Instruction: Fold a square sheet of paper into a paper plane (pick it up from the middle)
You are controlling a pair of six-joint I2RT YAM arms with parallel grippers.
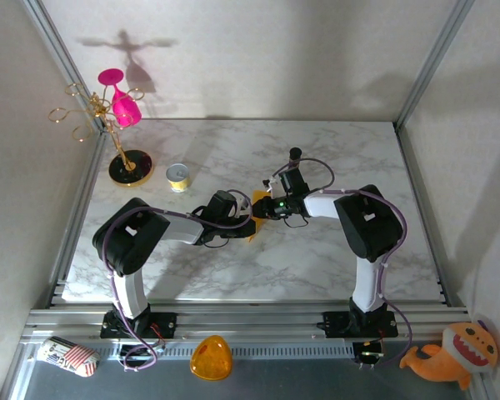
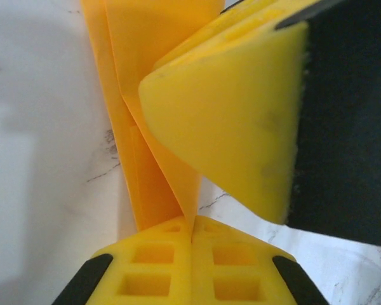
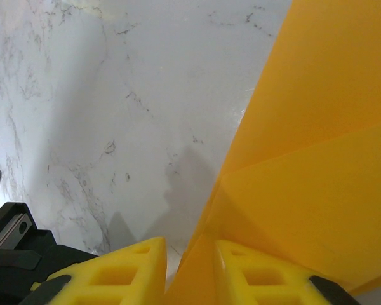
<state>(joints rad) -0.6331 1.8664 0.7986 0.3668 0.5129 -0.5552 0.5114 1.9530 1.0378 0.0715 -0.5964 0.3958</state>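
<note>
Top external view: near the centre of the worktop (image 1: 233, 158) the two arms met, the left reaching in from 7 o'clock and the right from 4 o'clock, with the orange sheet of paper (image 1: 253, 227) caught between them. The left pincer (image 1: 240, 223) sat at the paper's 9 o'clock side, the right pincer (image 1: 265, 208) at its 2 o'clock side.

From the left wrist, we saw the left pincer (image 2: 192, 232) clamped tight on a narrow end of the sheet of paper (image 2: 146, 38), which ran up toward 12 o'clock in several overlapping layers. One yellow finger (image 2: 228, 127) of the right arm crossed in from 2 o'clock, lying over the paper.

From the right wrist, the right pincer (image 3: 190, 254) had the layered sheet of paper (image 3: 317, 159) filling the gap between its fingers. We judged it loose there, the sheet spreading toward 1 o'clock with a crease across it.

We judged the folding to be midway: a creased wedge, not yet a slim dart. The next move called for one pincer to anchor the paper while the other carried a flap over along the centre crease and pressed it flat, without tearing the thin sheet.
</note>
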